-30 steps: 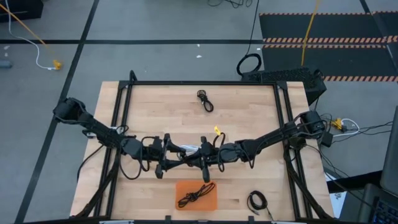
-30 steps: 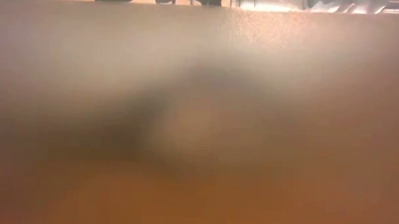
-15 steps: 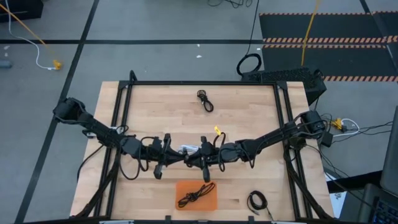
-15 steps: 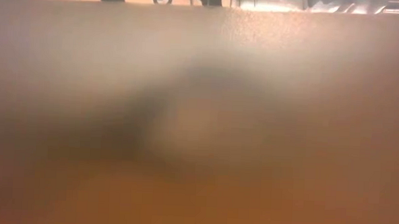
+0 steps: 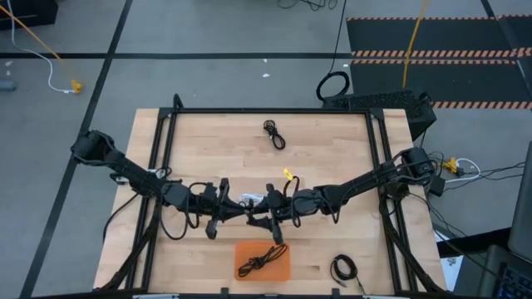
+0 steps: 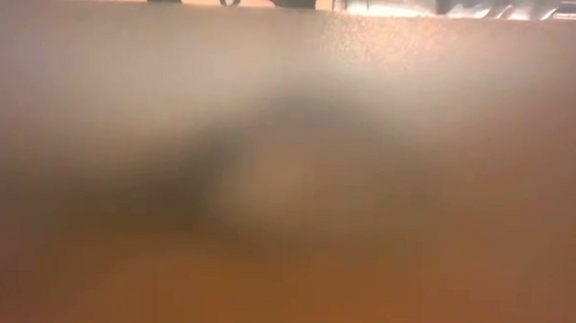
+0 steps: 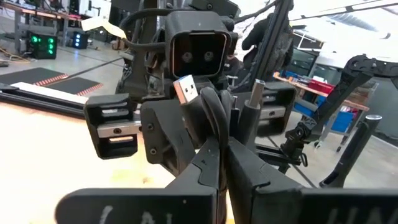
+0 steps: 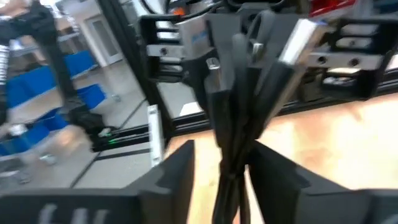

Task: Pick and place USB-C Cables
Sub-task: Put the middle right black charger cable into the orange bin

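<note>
At the table's middle my two grippers meet tip to tip over a dark USB-A cable bundle (image 7: 208, 109) with a silver plug (image 7: 186, 90). My left gripper (image 5: 239, 206) is shut on it. My right gripper (image 5: 261, 213) is open, one finger on either side of the bundle (image 8: 239, 106). One black cable coil (image 5: 273, 134) lies near the far edge. Another (image 5: 261, 259) lies in the orange tray (image 5: 283, 267) at the front. A third (image 5: 343, 268) lies at the front right. My left gripper pinches the folded bundle's lower part (image 7: 219, 134) between its two fingers, across several strands. The fingers reach in level from the table's left. The bundle stands upright above the fingers with the silver plug on top, clear of the table.
A black frame (image 5: 266, 110) borders the table's far and side edges. A large black cable ring (image 5: 332, 85) and a yellow cord (image 5: 411, 41) lie on the floor beyond. A blurred orange-brown surface fills the low view.
In the high view both arms have stayed at the table's middle with the bundle held between them above the tabletop. Nothing has shifted across the table.
</note>
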